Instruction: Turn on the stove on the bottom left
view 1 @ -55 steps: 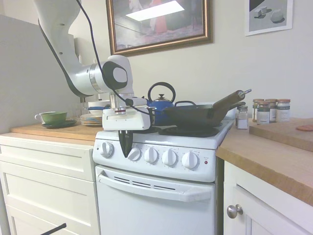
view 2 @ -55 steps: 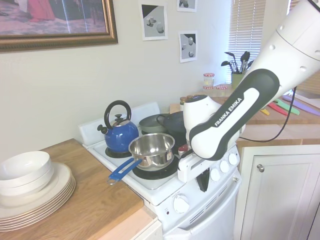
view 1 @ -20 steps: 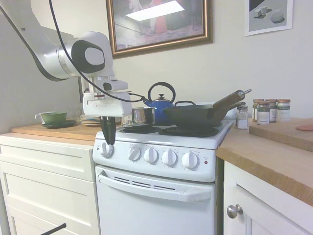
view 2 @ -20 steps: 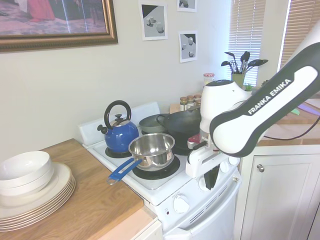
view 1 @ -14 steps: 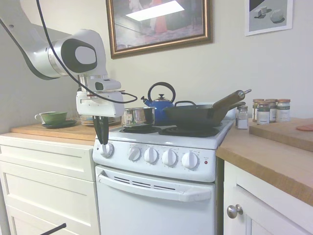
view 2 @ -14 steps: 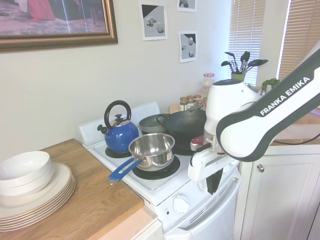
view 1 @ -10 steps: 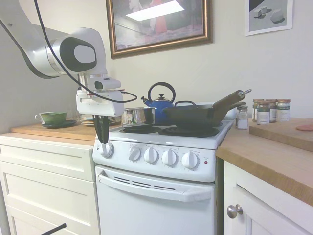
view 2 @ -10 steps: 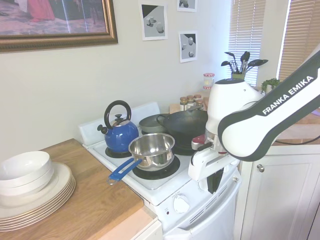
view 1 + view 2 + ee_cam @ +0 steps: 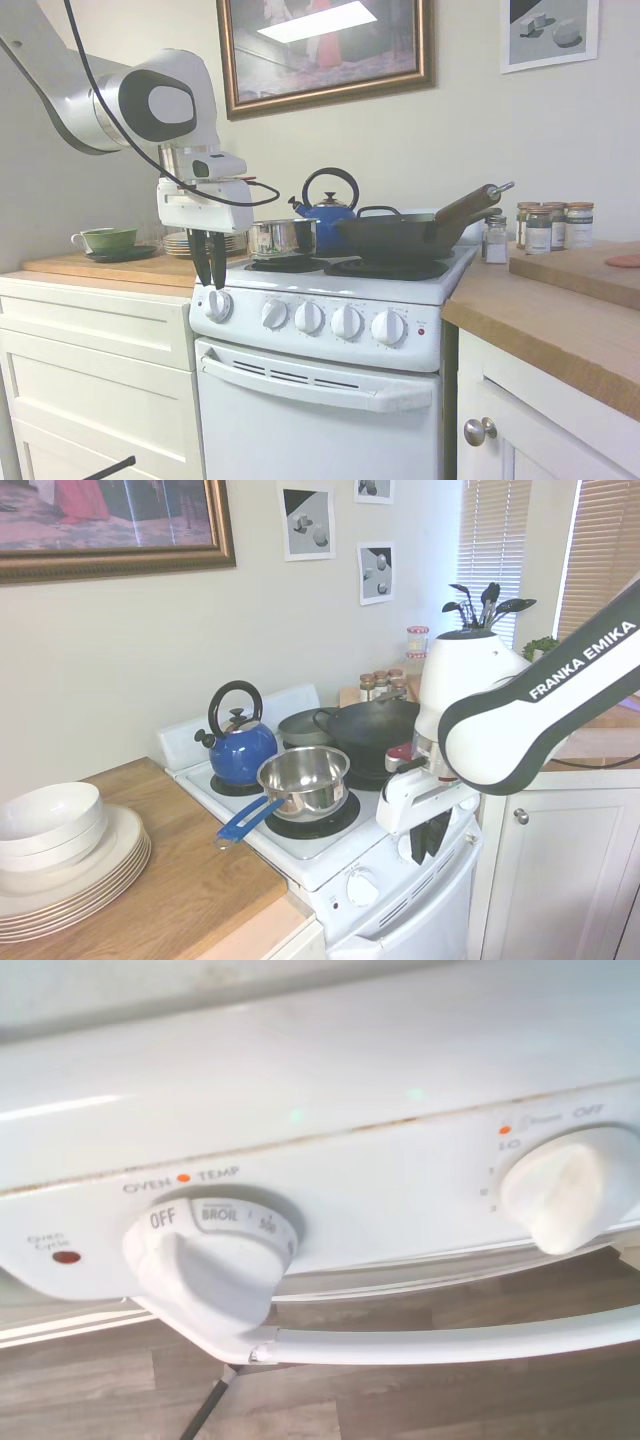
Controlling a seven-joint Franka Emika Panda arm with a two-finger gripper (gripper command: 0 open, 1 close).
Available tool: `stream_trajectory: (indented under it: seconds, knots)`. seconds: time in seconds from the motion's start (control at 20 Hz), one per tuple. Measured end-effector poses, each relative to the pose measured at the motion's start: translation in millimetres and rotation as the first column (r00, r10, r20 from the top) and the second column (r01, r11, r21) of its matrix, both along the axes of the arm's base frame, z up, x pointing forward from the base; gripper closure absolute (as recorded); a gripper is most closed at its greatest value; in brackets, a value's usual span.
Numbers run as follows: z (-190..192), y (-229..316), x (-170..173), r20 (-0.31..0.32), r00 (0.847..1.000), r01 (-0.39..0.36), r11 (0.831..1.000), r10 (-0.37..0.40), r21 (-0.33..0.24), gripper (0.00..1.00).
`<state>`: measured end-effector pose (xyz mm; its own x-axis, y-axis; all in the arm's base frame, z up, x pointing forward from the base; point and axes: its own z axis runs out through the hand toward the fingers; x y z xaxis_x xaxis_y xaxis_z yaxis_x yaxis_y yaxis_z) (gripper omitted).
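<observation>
The white stove (image 9: 320, 400) has a row of round white knobs along its front panel, above the oven-door handle (image 9: 315, 380). My gripper (image 9: 208, 283) points down just above and in front of the leftmost knob (image 9: 218, 305), open, with nothing between its fingers. From the other side, my gripper (image 9: 430, 852) hangs in front of the panel, to the right of the nearest knob (image 9: 362, 888). The wrist view shows a knob marked OVEN TEMP (image 9: 205, 1270), set to OFF. Another knob (image 9: 565, 1185) and the door handle (image 9: 450, 1340) also appear there.
On the burners stand a steel saucepan (image 9: 303, 777) with a blue handle, a blue kettle (image 9: 330, 212) and a dark wok (image 9: 395, 235). Stacked plates (image 9: 70, 865) and a green cup (image 9: 108, 239) sit on the left wooden counter. Spice jars (image 9: 550, 226) stand on the right counter.
My gripper has moved left along the knob row to the leftmost knob, risen slightly in the last half second, and its fingers have spread apart.
</observation>
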<state>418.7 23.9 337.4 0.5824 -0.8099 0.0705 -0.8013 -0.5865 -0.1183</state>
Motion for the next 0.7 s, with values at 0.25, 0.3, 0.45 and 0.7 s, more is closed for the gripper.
stream_trajectory:
  seconds: [0.25, 0.3, 0.45, 0.7]
  knots:
    - [3.3, -3.8, -0.8, 0.0, 1.0, 0.01, 1.0, -0.01, 0.001, 0.0]
    - [3.9, -3.9, -1.1, 0.0, 1.0, 0.01, 1.0, -0.01, 0.001, 0.0]
    - [5.5, -3.8, -1.4, 0.001, 1.0, 0.01, 1.0, -0.01, 0.0, 0.0]
    - [6.2, -4.5, -1.8, 0.0, 1.0, 0.011, 1.0, -0.011, 0.0, 0.0]
